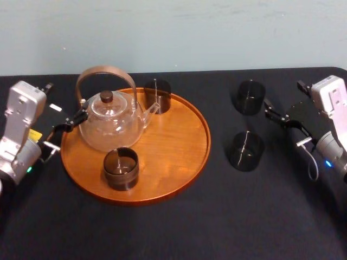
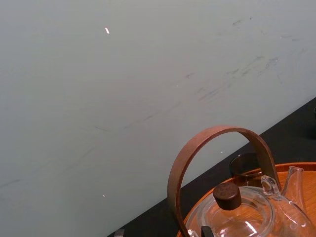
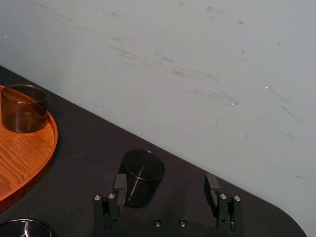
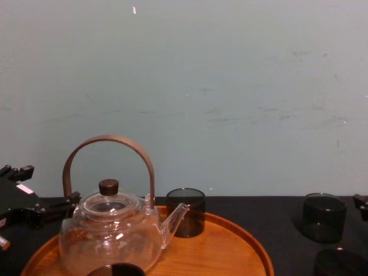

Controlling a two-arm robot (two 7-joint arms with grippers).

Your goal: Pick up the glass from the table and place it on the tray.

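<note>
Two dark glasses stand on the black table (image 1: 179,227), a far one (image 1: 250,97) and a near one (image 1: 245,150), both to the right of the round wooden tray (image 1: 187,157). My right gripper (image 1: 272,111) hovers just right of the far glass, open and holding nothing. In the right wrist view the far glass (image 3: 142,177) sits just beyond the open gripper (image 3: 166,186), close to one fingertip (image 3: 120,183). My left gripper (image 1: 70,122) hovers at the tray's left rim beside the teapot.
A glass teapot (image 1: 111,122) with a brown arched handle stands on the tray with two more dark glasses, one behind (image 1: 157,95) and one in front (image 1: 121,168). Most of the tray's right half is bare wood. A pale wall runs behind the table.
</note>
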